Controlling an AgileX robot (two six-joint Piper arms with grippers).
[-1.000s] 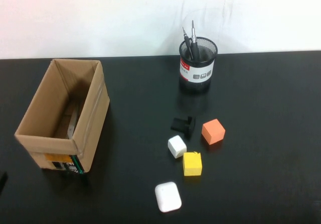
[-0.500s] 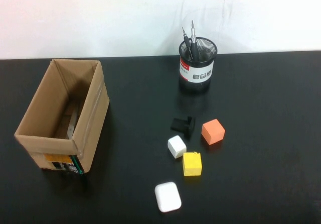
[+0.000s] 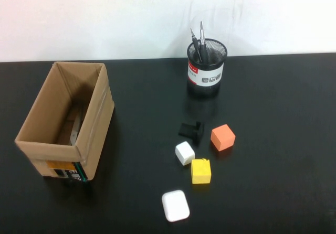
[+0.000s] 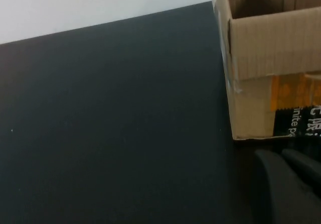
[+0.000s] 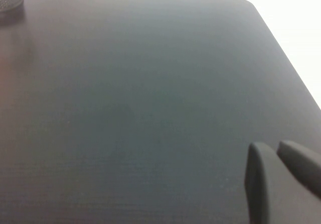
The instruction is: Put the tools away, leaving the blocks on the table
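Two screwdrivers stand in the mesh cup. Orange, yellow, white blocks lie on worktop. Left gripper by the box, right gripper over bare worktop; both jaws closed, empty.

cardboard box, mesh pen cup, white case, black t-piece.

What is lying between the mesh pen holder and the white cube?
In the high view, a small black T-shaped piece lies between the mesh pen holder and the white cube, close to the cube.
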